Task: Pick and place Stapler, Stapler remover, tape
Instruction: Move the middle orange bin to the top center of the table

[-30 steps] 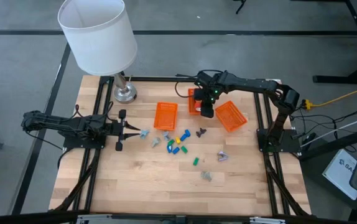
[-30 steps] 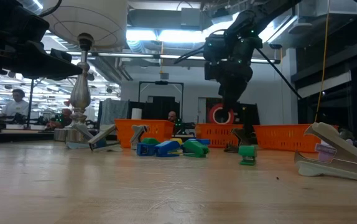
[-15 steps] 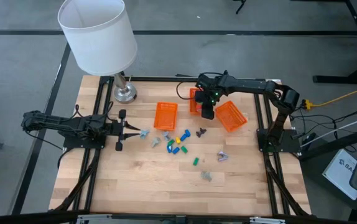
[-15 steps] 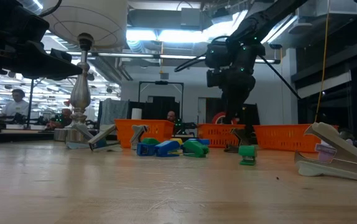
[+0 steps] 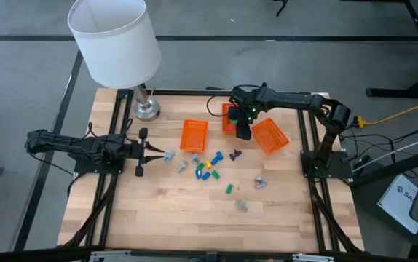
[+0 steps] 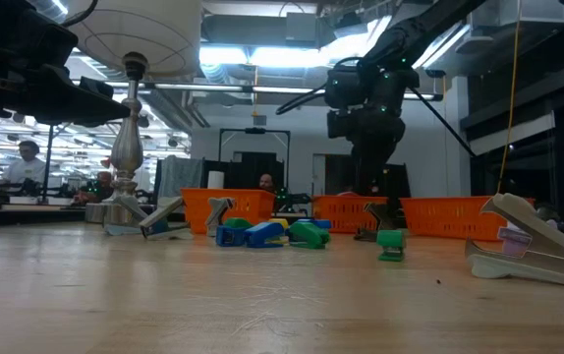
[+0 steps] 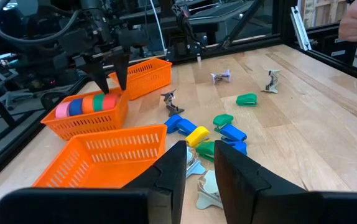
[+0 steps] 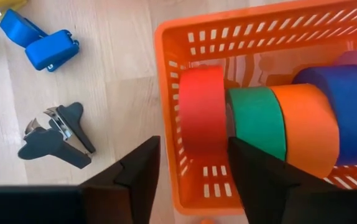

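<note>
The tape rolls, pink, blue, orange, green and red (image 8: 202, 118), stand on edge in a row inside the middle orange basket (image 8: 166, 93) (image 5: 227, 116). My right gripper (image 8: 194, 149) (image 7: 107, 78) hangs open just over the basket's near end and points down. Its fingers stand on either side of the red roll (image 7: 110, 99), apart from it. Small blue, yellow and green staplers (image 5: 207, 166) lie at the table's middle, and a dark staple remover (image 8: 57, 137) lies near the basket. My left gripper (image 5: 154, 153) waits at the table's left, slightly open and holding nothing.
An empty orange basket (image 5: 194, 135) stands left of the tape basket, another (image 5: 270, 135) slants at its right. Grey staple removers (image 5: 258, 182) (image 5: 242, 206) lie toward the near right. A lamp (image 5: 114, 44) stands at the far left corner.
My right gripper has come down a little toward the middle basket with the red roll and has let it go. The roll, which hung under the fingers above the basket rim, now stands in the basket next to the green one.
</note>
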`<control>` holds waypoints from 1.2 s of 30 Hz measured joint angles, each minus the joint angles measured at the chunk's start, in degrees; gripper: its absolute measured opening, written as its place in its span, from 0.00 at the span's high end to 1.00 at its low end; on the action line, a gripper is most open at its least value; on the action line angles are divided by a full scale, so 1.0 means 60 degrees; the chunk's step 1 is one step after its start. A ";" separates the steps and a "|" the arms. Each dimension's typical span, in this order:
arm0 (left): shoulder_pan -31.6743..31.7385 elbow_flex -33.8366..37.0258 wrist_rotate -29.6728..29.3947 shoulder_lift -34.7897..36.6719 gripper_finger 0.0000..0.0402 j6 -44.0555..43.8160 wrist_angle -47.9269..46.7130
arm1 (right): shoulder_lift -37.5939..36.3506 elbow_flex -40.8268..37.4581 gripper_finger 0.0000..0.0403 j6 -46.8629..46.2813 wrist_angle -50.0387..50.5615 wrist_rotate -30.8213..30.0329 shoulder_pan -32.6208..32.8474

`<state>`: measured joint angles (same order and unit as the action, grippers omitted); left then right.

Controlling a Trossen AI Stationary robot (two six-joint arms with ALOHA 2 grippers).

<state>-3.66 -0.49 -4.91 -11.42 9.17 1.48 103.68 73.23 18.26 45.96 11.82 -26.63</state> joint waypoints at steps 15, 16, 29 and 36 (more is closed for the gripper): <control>0.0002 0.0002 -0.0003 0.0000 0.80 0.0000 0.0000 | -0.0479 0.0719 0.65 -0.0513 0.1051 0.0061 0.0156; 0.0003 0.0003 -0.0003 0.0002 0.80 0.0000 0.0000 | -0.0562 0.0762 0.68 -0.0514 0.1070 0.0071 0.0179; 0.0003 0.0003 -0.0003 0.0001 0.81 0.0000 0.0000 | -0.0768 0.0775 0.98 -0.1311 0.1906 0.0596 0.1175; 0.0000 0.0003 -0.0003 0.0003 0.80 0.0000 0.0000 | -0.0783 0.0887 0.99 -0.0184 0.1435 -0.0454 0.1694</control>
<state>-3.66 -0.47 -4.93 -11.40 9.17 1.48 98.98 78.56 17.16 54.57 9.09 -16.47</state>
